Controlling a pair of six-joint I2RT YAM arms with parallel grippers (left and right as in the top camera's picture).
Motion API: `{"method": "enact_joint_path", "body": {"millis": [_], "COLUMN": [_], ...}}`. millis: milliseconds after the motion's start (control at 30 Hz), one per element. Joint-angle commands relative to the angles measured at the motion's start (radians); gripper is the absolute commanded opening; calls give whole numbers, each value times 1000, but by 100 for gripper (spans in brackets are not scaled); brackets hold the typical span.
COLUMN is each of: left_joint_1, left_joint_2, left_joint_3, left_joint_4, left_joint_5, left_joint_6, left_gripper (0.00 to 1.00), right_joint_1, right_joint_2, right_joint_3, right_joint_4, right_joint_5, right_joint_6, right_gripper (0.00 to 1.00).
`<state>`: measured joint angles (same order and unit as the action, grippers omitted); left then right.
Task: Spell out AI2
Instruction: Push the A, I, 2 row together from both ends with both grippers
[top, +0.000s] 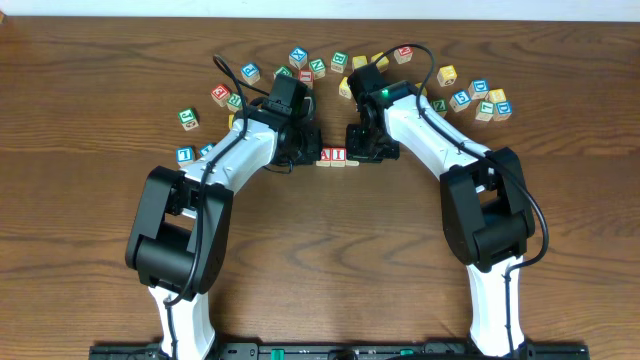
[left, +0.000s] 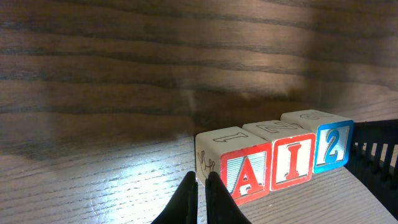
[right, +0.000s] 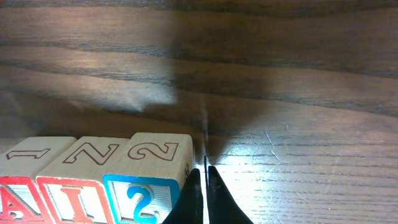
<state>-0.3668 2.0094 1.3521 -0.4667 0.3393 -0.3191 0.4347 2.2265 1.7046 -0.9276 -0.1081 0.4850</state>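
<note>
Row of AI2 blocks (left: 289, 162), flanked by closed left gripper (left: 203, 179), closed right gripper (right: 203, 172)

We see a dark wood-grain table (top: 80, 120) carrying a touching row of a red A block (left: 247, 177), a red I block (left: 291, 162) and a blue 2 block (left: 333, 146), with loose alphabet blocks (top: 187, 119) scattered toward its far edge.

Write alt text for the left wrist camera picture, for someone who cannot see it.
Three wooden blocks stand in a row on a wood table, front faces reading A, I and 2. The left arm's black fingers, closed together, sit in the foreground beside the A block.
</note>
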Motion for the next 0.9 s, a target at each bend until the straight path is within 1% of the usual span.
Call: {"method": "enact_joint_path", "body": {"millis": [0, 433, 867], "left_joint_1": [-13, -13, -10], "left_joint_2": [13, 13, 12], "left_joint_3": [-8, -8, -8], "left_joint_4": [5, -1, 2], "left_joint_5": [15, 6, -15], "left_joint_6": [-16, -34, -35], "left_gripper": [7, 7, 7], "right_joint_1": [3, -6, -73], "right_joint_2": [18, 18, 4], "right_joint_3": [-7, -7, -6], "right_joint_4": [4, -5, -26], "right_joint_5": [-19, -18, -18], "right_joint_6": [-15, -23, -51], "right_gripper": [1, 1, 1]}}
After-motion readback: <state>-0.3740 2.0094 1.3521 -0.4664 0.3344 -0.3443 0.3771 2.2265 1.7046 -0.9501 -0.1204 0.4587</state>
